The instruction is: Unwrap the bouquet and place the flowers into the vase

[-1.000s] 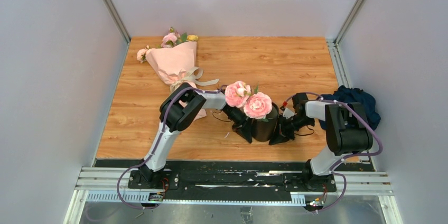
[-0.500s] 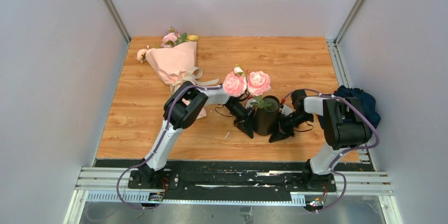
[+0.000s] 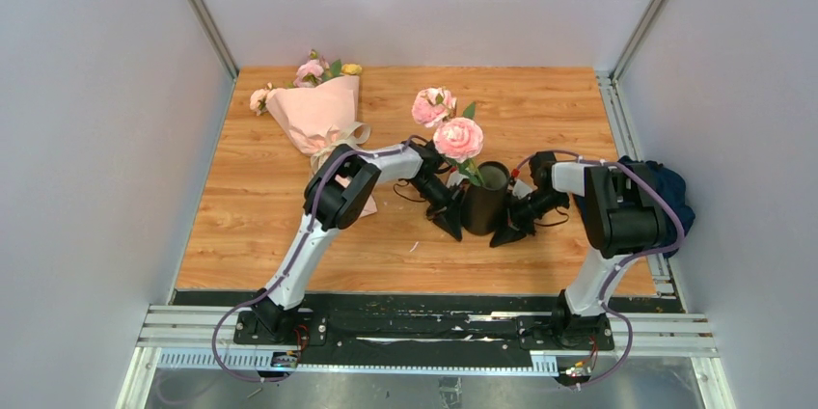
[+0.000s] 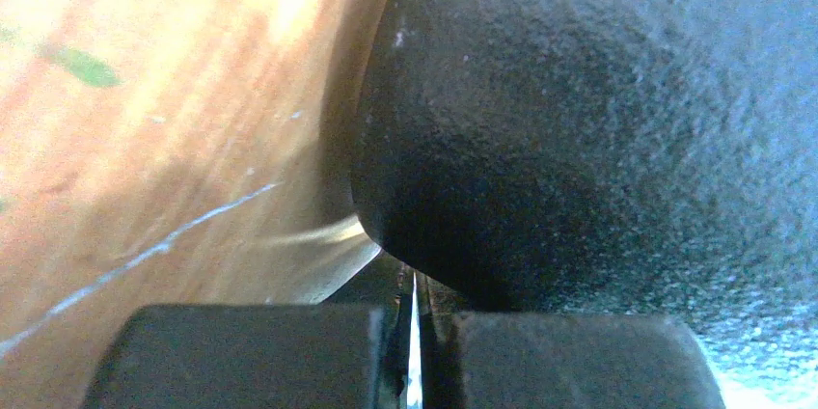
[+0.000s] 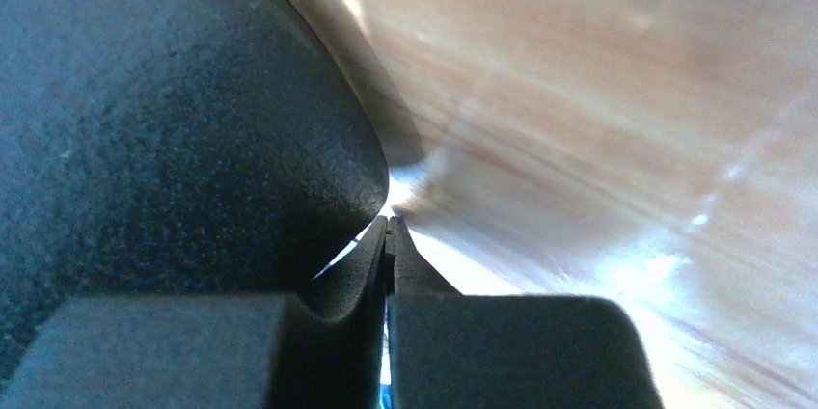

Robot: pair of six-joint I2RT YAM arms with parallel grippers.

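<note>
The matte black vase (image 3: 482, 211) stands near the middle of the wooden desk (image 3: 540, 110), its mouth open to the ceiling. Whether it sits quite plumb I cannot tell from here. A stem with two big pink roses (image 3: 457, 138) rises out of it and leans toward the far left, one bloom above the other.

The left arm (image 3: 333, 199) reaches in from the left, and the left jaws are pressed together, holding nothing, with their tip low against the vase's left side. The right arm (image 3: 617, 216) mirrors it from the other side. The right jaws are likewise pressed flat together with nothing between them, their tip at the foot of the vase's right wall. Close in, each wrist view is filled by the dark, grainy curve of the vase just beyond the shut tips. Whether they actually touch it I cannot make out.

The bouquet (image 3: 318, 118) lies well apart at the far left of the desk, in its pale pink paper with the cream ribbon (image 3: 355, 142) tied round it. Its small pink and yellow flowers (image 3: 314, 68) poke out of the far end. A dark blue cloth (image 3: 666, 182) is bunched at the desk's right edge, behind the right arm.
</note>
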